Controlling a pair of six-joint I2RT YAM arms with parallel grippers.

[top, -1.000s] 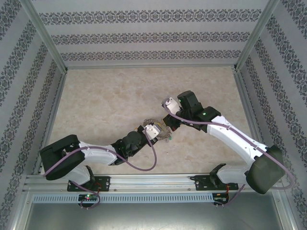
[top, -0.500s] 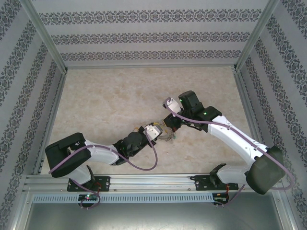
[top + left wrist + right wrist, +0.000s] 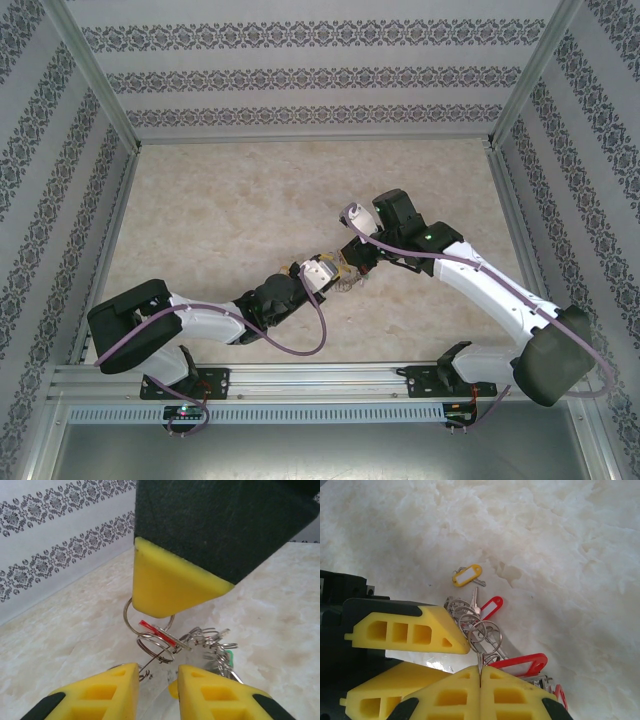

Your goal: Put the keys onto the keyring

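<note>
The left gripper (image 3: 157, 675) reaches in from the 7 o'clock side of the marble-patterned counter (image 3: 220, 200) toward its middle. Its yellow jaws are spread a little with bare counter showing between them. A thin wire loop lies just ahead of the tips, and I cannot tell whether it touches them. Directly beyond, at 12 o'clock in the left wrist view, the keyring (image 3: 126, 620) stands upright as a silver hoop, its top hidden behind a yellow finger of the other arm. A small red tag (image 3: 157, 632) lies across its lower arc. To the 4 o'clock side of the hoop a tangle of small rings (image 3: 210, 640) hangs well above the counter with a green tag (image 3: 229, 656) at its edge. In the right wrist view the keys (image 3: 475, 597) fan out toward 12 o'clock, with a yellow tag (image 3: 467, 575) farthest out and a long red tag (image 3: 520, 664) beside the fingers. The right gripper (image 3: 480, 677) comes in from 4 o'clock, its jaws pressed together on the keyring's thin wire.
</note>
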